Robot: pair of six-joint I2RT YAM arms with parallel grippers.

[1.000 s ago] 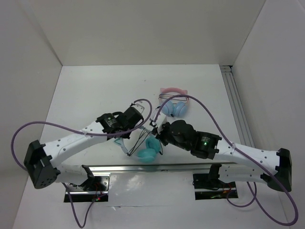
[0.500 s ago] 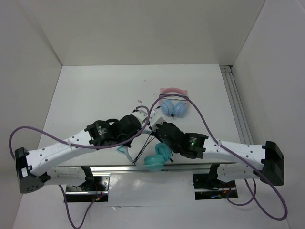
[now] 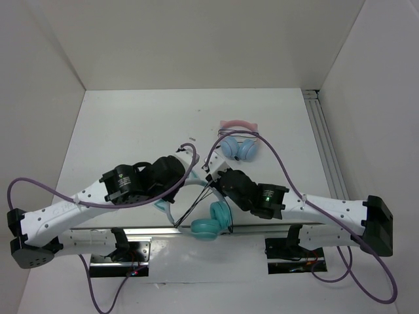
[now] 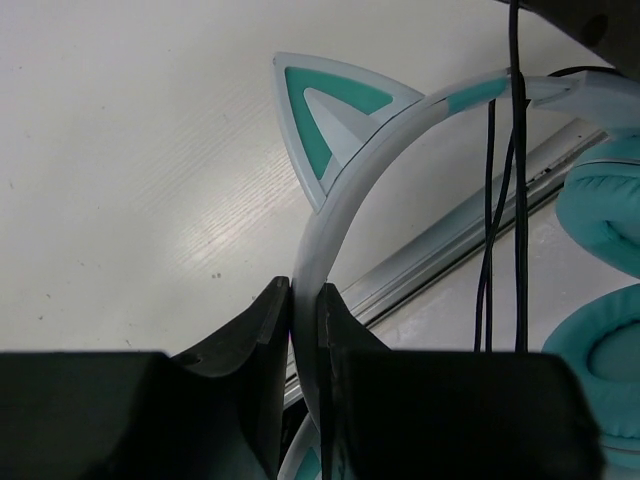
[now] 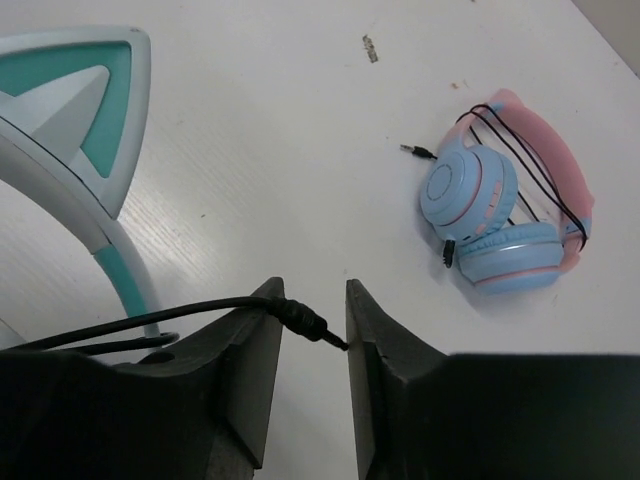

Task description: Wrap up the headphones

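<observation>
Close to the near edge of the table point(image 3: 131, 124), just beside the metal rail point(image 3: 249, 230), the headphones point(image 3: 211, 219) were held by the left gripper point(image 4: 305, 295), its fingers pinched tight on the white-and-teal headband point(image 4: 345, 190). The right gripper point(image 5: 312, 300) stood partly open, the plug point(image 5: 305, 322) lying loose across the gap. Unheld, that plug could slip out, and the black cable point(image 4: 520, 200) looped over the band might slacken and unwind.

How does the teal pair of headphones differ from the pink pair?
The teal headphones have a white-and-teal headband; the pink pair has a pink band and light-blue cups. The left gripper clamps the teal headphones' headband; the pink pair lies free on the table. The pink pair's cable is wound around its band; the teal headphones' cable is only partly wound. Both have black cables.
</observation>
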